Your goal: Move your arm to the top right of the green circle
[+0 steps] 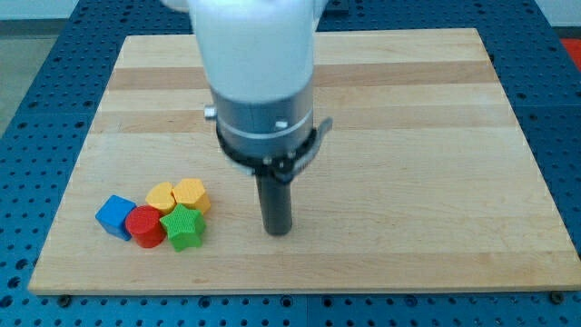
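My tip [277, 232] is the lower end of a single dark rod. It has no jaws that part or close, so it grips nothing. It meets the wooden board [408, 182] in the lower centre of the frame, slightly left of the middle. All five visible blocks lie to the left of my tip in the lower left of the frame, packed into one cluster, and my tip touches none of them. The green star block [184, 227] is the member nearest my tip, separated from it by a strip of bare wood. The red block [145, 226], which looks rounded, sits against the star's left side. The blue cube [115, 216] forms the left end of the cluster, against the red block. Behind this front row stand two yellow blocks side by side: the yellow block [162, 195] on the left and the orange-yellow block [192, 194] on the right, their shapes unclear. The only green block in view is star-shaped. Whether a green circle lies behind the arm cannot be determined. Above the rod, a dark collar [269, 136] and the white arm body [257, 45] fill the upper centre of the frame. A blue perforated surface [36, 109] borders the board.
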`<state>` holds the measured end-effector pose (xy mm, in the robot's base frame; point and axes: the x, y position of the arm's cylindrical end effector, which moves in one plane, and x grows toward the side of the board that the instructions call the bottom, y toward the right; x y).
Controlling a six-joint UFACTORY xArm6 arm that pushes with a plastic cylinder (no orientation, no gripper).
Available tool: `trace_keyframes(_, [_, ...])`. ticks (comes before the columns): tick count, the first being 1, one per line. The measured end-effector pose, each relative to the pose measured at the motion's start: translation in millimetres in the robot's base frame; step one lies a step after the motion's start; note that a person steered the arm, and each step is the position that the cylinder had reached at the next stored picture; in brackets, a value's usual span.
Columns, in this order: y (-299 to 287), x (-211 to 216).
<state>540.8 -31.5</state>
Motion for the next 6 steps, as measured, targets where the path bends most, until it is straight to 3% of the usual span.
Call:
trace_keyframes(3, [12.1,-134.1])
trace_keyframes(6, [60.0,-237.9])
